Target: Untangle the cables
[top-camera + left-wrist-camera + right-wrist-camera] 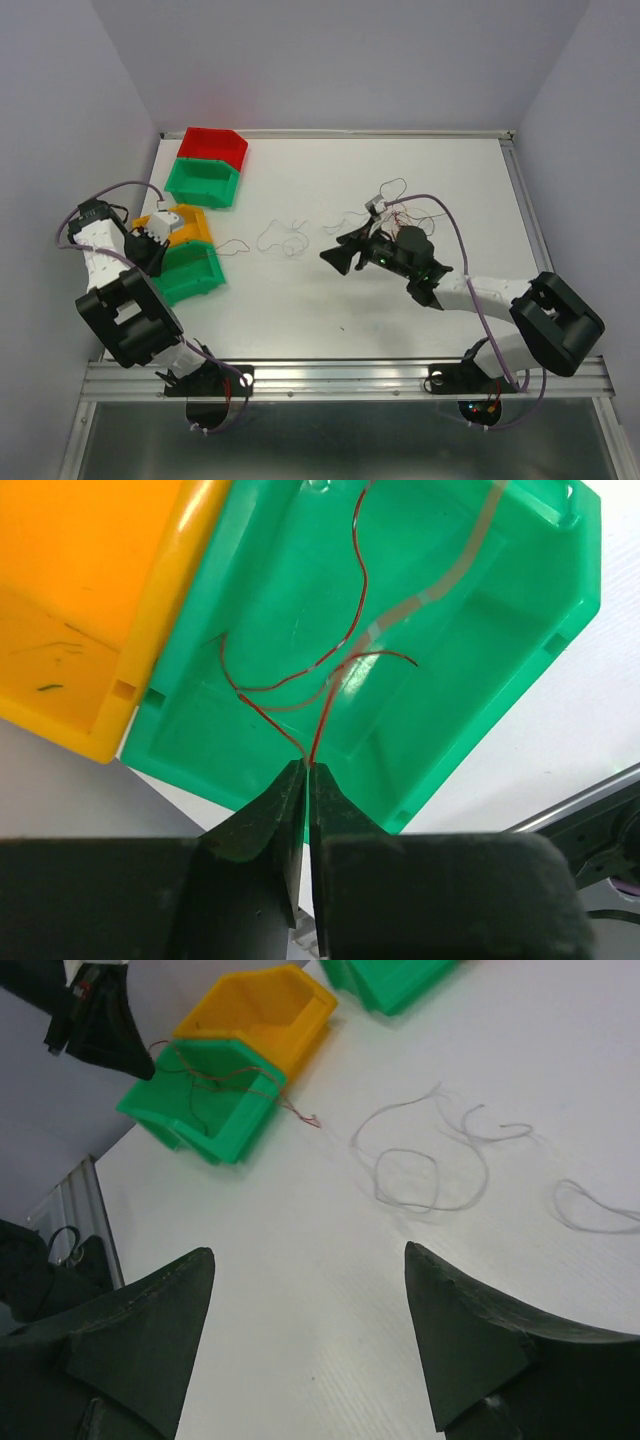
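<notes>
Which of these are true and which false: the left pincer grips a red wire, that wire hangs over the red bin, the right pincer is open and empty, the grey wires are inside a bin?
1. The left pincer is shut on a red wire. True.
2. That wire hangs over the red bin. False: it trails across a green bin.
3. The right pincer is open and empty. True.
4. The grey wires are inside a bin. False: they lie loose on the table.
</notes>
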Controlling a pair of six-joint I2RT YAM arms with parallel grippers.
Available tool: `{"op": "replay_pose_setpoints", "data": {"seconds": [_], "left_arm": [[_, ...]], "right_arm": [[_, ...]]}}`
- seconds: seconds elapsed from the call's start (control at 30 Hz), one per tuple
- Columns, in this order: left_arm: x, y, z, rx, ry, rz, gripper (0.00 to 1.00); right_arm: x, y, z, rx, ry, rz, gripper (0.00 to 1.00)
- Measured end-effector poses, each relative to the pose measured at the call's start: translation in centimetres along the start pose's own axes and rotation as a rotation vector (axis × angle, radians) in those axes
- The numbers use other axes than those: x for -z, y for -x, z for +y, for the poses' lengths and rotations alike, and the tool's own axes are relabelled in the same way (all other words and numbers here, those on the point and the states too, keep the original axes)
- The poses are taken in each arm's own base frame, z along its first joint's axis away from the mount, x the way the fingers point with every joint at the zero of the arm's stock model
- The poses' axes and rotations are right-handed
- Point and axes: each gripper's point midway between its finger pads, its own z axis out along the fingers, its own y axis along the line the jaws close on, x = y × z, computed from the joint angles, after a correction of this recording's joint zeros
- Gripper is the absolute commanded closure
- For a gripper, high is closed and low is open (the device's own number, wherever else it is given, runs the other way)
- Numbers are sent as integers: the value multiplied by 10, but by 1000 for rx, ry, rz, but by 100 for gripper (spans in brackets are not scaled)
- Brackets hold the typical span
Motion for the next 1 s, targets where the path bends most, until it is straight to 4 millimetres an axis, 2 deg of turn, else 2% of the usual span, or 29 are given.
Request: {"op": "replay_pose_setpoints", "data": {"seconds": [0.17,0.23,0.3,0.43,0.5,0.6,0.77,0.9,1.0], "left_arm": [[2,-2,-1,-6,19,6,81],[4,-1,1,-13,36,2,75],[4,-1,3,-13,43,2,69],[5,-1,6,-9,57,-1,62],[8,0,8,-8,60,-5,61],[20,8,14,-21,95,-23,60],[48,26,20,-56,191,-78,55],[71,37,23,-71,302,-124,49],[80,39,24,-68,389,-154,46]], "right_arm": [[-50,-20,50,133,117,111,18],[-78,-25,63,189,151,144,17],[-102,-38,70,234,166,190,17],[-137,-57,61,316,148,266,18],[-148,-66,54,346,141,301,19],[-166,-79,43,403,129,349,21],[-184,-98,28,501,118,420,23],[-192,-111,22,575,127,462,23],[-204,-122,21,624,138,485,30]]}}
